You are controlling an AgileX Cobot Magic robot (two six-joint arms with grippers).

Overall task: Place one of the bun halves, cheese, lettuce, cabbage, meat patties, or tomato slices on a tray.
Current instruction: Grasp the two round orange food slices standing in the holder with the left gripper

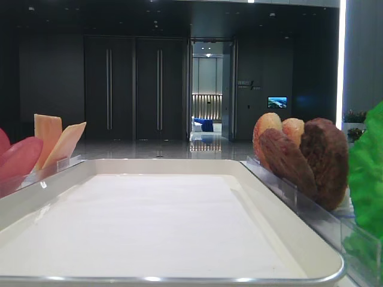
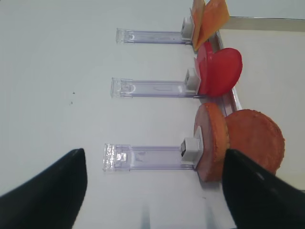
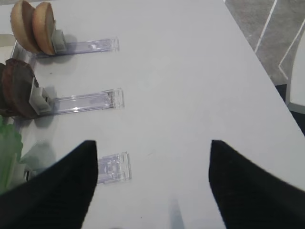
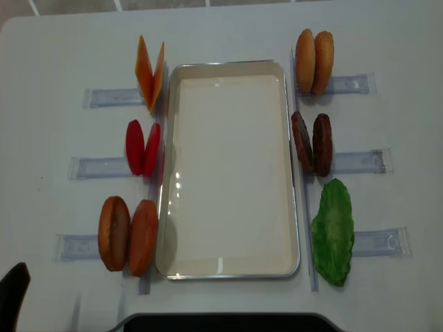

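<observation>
- White and shallow, the large rectangular tray with the rolled metal rim (image 4: 228, 66) lies in the middle of the pale table (image 4: 387, 41), its flat bottom bare; nothing of the task rests in it yet.
- Clear plastic holders (image 4: 356, 162) flank its long sides, and a sliding stop props each food on edge, presumably so that a pincer can close across a thin disc from above.
- On my left side stand the pale orange squarish cheese slices (image 4: 149, 73), the smooth red tomato slices (image 4: 142, 147) and a pair of golden-brown round bun halves (image 4: 128, 234), the inner one touching the tray rim.
- On my right side stand a second pair of bun halves (image 4: 313, 61), the dark brown grainy meat patties (image 4: 311, 144) and the bright green ruffled lettuce leaf (image 4: 333, 231); I see no separate cabbage.
- My left pincer (image 2: 152, 186) hovers with its black fingers spread wide and nothing between them, above bare table beside the nearest bun holder.
- My right pincer (image 3: 152, 183) likewise stands spread and empty, just outside the lettuce holder.
- Room, as I judge it: bare table lies outward of every holder, and the tray interior is unobstructed; the tight spots are the rim beside each food and the neighbouring disc in each pair.
</observation>
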